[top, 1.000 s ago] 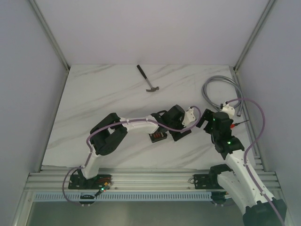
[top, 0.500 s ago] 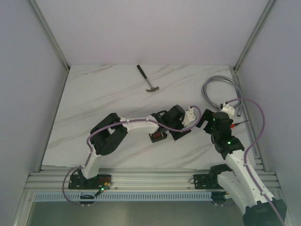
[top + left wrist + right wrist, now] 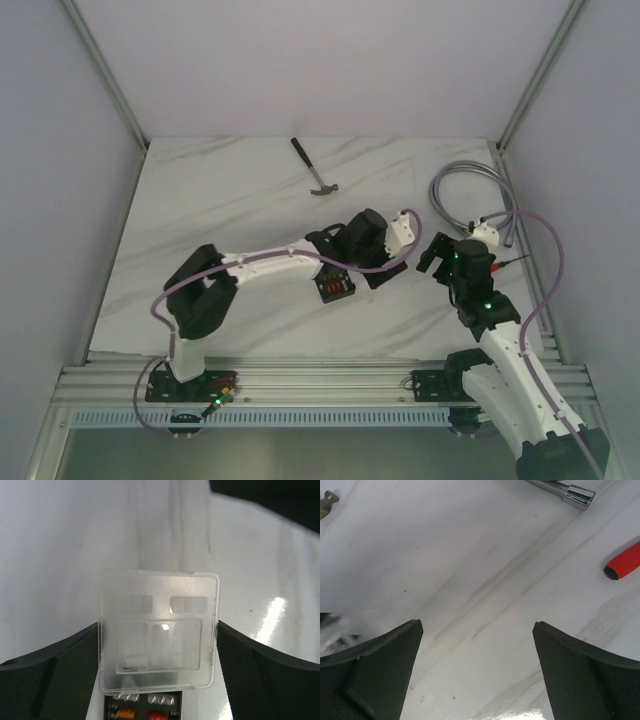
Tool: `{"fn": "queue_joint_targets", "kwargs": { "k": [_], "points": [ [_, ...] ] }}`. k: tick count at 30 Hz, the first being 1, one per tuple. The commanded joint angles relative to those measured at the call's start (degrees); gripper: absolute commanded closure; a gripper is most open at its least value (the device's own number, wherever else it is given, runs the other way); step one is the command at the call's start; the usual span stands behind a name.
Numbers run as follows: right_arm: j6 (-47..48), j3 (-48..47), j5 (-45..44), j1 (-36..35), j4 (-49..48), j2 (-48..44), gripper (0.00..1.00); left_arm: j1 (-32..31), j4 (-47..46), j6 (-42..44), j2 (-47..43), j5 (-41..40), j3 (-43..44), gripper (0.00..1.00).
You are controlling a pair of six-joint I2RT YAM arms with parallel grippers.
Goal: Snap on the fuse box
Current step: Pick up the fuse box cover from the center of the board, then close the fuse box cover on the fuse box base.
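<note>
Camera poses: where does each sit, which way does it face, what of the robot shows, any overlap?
Top external: above and behind the bases, looking down at the table; left arm, right arm, fuse box, hammer, hose.
Left wrist: on the left arm, looking along the left tool; its fingers flank a clear cover, fuse box at bottom.
Right wrist: on the right arm, looking past the open right tool at the table and hose end.
Shared: fuse box in top and left wrist; hose in top and right wrist.
</note>
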State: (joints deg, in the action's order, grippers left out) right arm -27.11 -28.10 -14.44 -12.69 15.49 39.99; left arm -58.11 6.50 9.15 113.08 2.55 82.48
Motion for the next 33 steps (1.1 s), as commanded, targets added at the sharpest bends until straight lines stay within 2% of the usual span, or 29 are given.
{"fn": "queue_joint_targets", "kwargs": {
  "k": [1,13,33],
  "points": [
    [1.11,0.23,1.89,0.30,-1.19,-0.76,0.00,1.35,1.67,0.77,-8.05,2.20,-2.77,0.26],
    [3.42,0.74,12.33,0.30,-5.10,3.71,0.00,6.43,3.82,-1.24,-17.24,5.05,-15.81,0.26],
    [3.56,1.64,18.20,0.29,-8.02,8.11,0.00,9.37,0.80,-0.80,-14.72,11.53,-20.36,0.22]
  ]
}}
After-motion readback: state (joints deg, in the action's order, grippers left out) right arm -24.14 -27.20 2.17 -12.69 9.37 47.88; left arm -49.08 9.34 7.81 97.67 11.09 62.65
